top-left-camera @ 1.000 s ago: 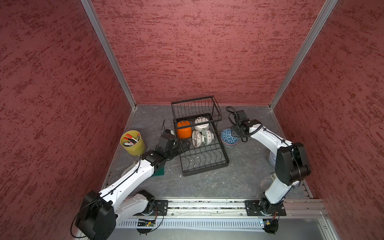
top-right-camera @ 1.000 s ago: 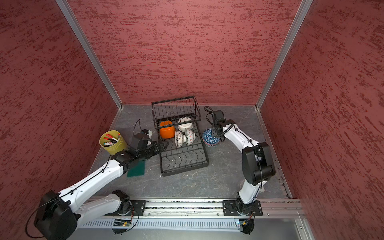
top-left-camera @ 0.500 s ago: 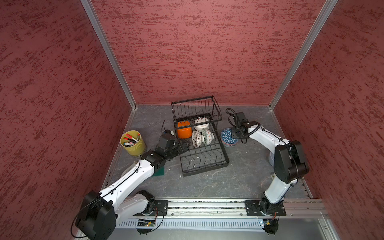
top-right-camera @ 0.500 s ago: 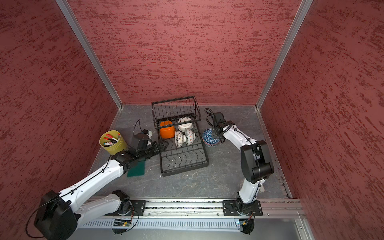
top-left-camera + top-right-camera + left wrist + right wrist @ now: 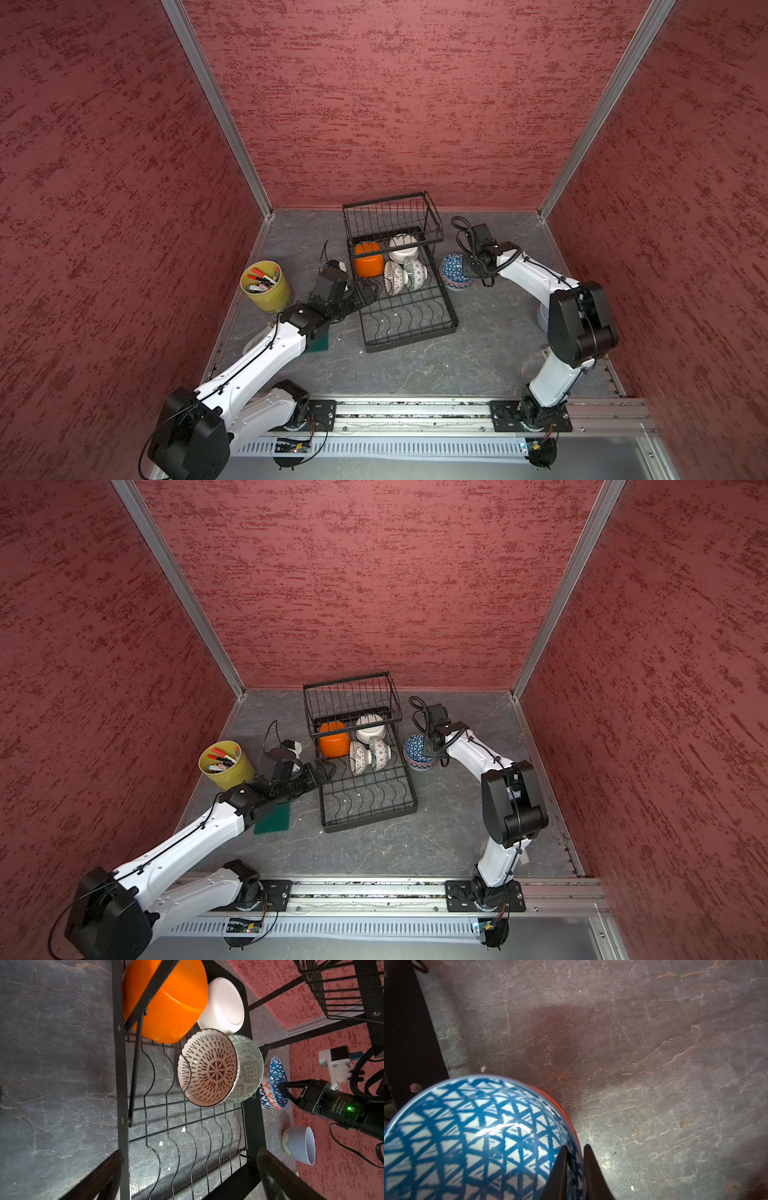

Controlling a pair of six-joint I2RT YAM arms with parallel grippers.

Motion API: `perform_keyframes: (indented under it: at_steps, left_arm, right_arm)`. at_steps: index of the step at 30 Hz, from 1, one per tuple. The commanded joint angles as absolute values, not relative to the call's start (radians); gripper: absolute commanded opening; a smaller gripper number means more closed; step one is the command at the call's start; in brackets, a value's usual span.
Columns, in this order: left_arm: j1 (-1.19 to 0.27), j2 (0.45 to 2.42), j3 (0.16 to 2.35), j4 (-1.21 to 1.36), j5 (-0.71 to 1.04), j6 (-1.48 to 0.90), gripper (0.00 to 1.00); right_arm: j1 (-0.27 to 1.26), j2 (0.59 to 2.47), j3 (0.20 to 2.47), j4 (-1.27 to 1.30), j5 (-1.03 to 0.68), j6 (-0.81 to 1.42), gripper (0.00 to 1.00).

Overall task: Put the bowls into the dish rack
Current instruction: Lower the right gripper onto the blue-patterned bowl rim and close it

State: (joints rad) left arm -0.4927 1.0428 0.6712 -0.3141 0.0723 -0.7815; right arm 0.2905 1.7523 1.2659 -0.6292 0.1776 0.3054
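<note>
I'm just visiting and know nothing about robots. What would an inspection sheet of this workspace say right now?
Surface: grey marbled tabletop.
Job's things: dish rack holds orange bowl, white bowl, brown-patterned bowl and grey-green bowl; blue bowl is beside it, outside.
Clutter: pen pot, green pad, pale blue cup.
Grippers: left gripper open at the rack; right gripper pinching the blue bowl's rim.
Cables: black cables looped at both wrists, no snag seen.
Surroundings: red walls, metal rail.
</note>
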Motion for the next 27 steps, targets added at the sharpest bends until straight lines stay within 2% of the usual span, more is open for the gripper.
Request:
perform_keyframes:
  at_steps: [1,27]
  left_arm:
    - [-0.486,1.032,0.683,-0.311,0.064,-0.785,1.0]
    - [-0.481,1.037,0.698,-0.328,0.061,-0.787,1.0]
  right_arm:
    - [0.287,1.737,1.258,-0.604,0.169,0.304,0.14]
    - [0.286,1.697,1.259,-0.584,0.144,0.307,0.06]
